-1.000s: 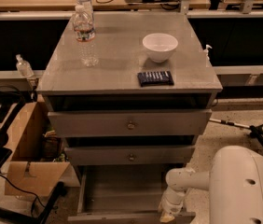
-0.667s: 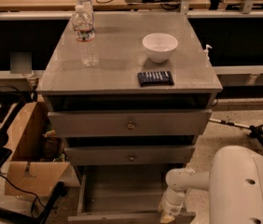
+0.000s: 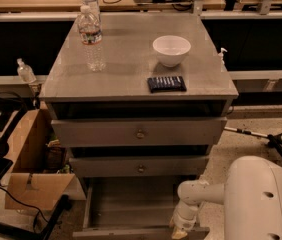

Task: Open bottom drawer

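Note:
The bottom drawer (image 3: 131, 206) of the grey cabinet is pulled out toward me, its shallow grey box open to view and its front panel (image 3: 131, 233) at the bottom edge of the picture. The top drawer front (image 3: 140, 132) and middle drawer front (image 3: 140, 167) stand slightly out, each with a small round knob. My white arm (image 3: 261, 199) reaches in from the lower right. The gripper (image 3: 182, 227) hangs at the drawer's front right corner, its fingers in view just above the frame edge.
On the cabinet top (image 3: 131, 79) stand a water bottle (image 3: 92, 36), a white bowl (image 3: 171, 50) and a dark packet (image 3: 166, 83). A cardboard box (image 3: 31, 169) and black cables lie on the floor at left. A black stand (image 3: 276, 141) lies at right.

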Controlling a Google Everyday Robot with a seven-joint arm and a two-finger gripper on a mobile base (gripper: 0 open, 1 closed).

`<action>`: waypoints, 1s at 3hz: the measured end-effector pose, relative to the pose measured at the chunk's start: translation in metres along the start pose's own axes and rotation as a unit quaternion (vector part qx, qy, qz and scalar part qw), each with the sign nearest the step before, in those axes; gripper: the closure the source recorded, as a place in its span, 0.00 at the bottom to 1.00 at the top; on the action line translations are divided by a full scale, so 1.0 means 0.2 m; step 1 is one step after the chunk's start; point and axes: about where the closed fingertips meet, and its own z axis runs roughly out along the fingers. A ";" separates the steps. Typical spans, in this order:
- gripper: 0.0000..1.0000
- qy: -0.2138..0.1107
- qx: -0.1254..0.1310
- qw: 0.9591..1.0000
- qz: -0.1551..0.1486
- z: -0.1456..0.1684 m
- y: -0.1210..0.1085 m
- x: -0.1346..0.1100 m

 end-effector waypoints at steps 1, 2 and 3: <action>0.62 0.000 0.000 1.000 0.000 -0.01 0.00 0.00; 0.38 0.000 0.000 1.000 0.000 -0.01 0.00 0.00; 0.15 0.000 -0.002 1.000 0.000 0.00 0.01 0.00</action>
